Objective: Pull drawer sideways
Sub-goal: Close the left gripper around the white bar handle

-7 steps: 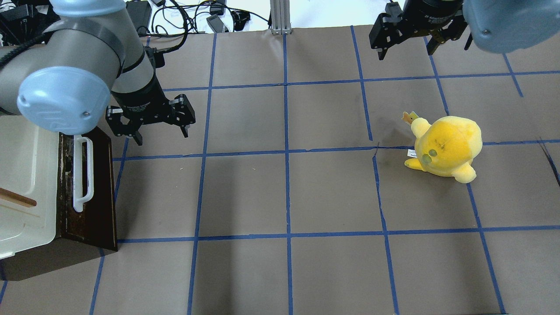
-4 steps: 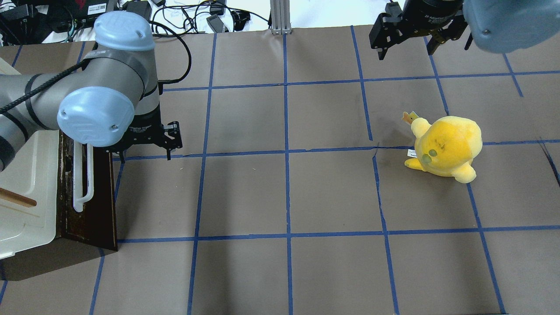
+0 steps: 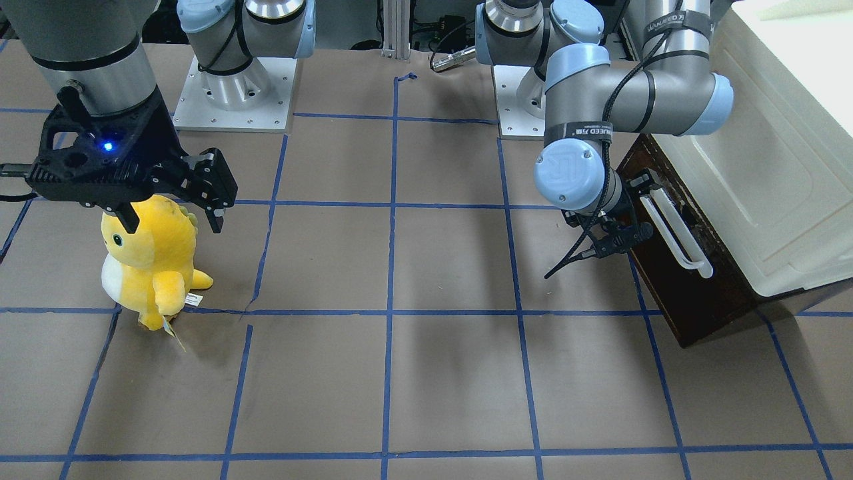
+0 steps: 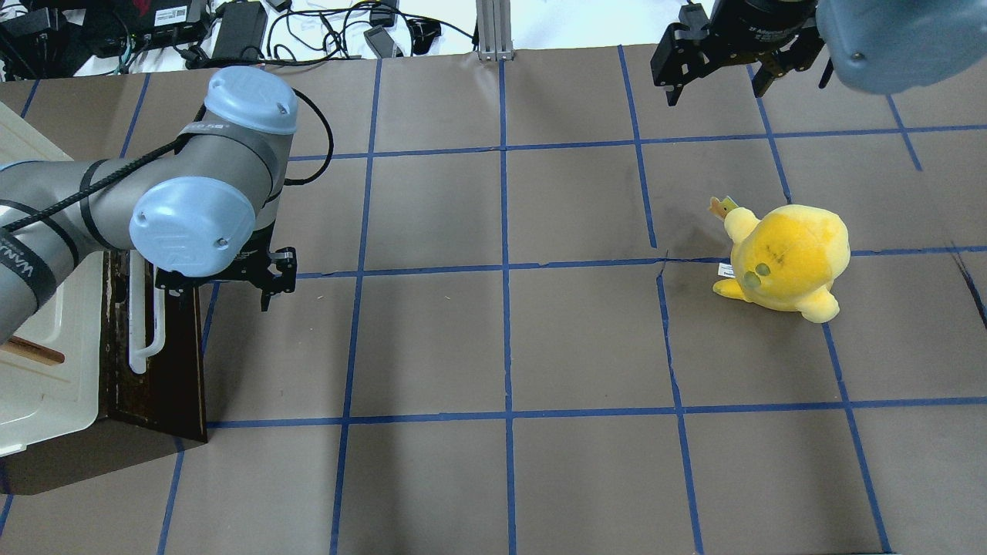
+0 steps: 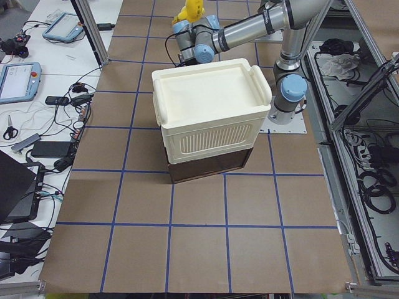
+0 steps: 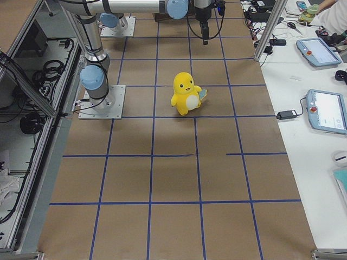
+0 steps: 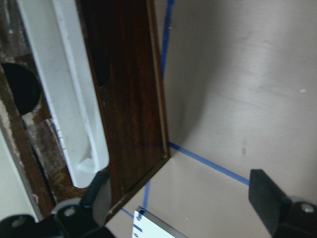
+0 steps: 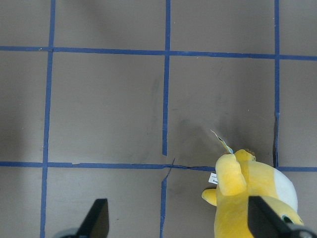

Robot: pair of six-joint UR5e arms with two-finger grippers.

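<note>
The drawer (image 4: 176, 362) has a dark brown wooden front and a long white bar handle (image 4: 146, 324). It sits under a cream-white cabinet (image 4: 46, 308) at the table's left end, and its inside does not show. My left gripper (image 4: 217, 289) is open and empty, low beside the far end of the handle. In the left wrist view the gripper (image 7: 181, 196) has one finger (image 7: 96, 191) close to the handle's end (image 7: 74, 99) and the other over bare table. In the front view the gripper (image 3: 616, 220) is next to the handle (image 3: 676, 233). My right gripper (image 4: 713, 89) is open, high at the far right.
A yellow plush toy (image 4: 783, 258) stands on the right half of the table, below the right gripper (image 3: 172, 220); it also shows in the right wrist view (image 8: 252, 193). The table is brown paper with blue tape lines (image 4: 505, 266). Cables lie beyond the far edge.
My left arm has swung toward the near side and lowered. Its gripper has moved from beyond the handle's far end to beside the drawer front. The right arm and the toy have not moved.
</note>
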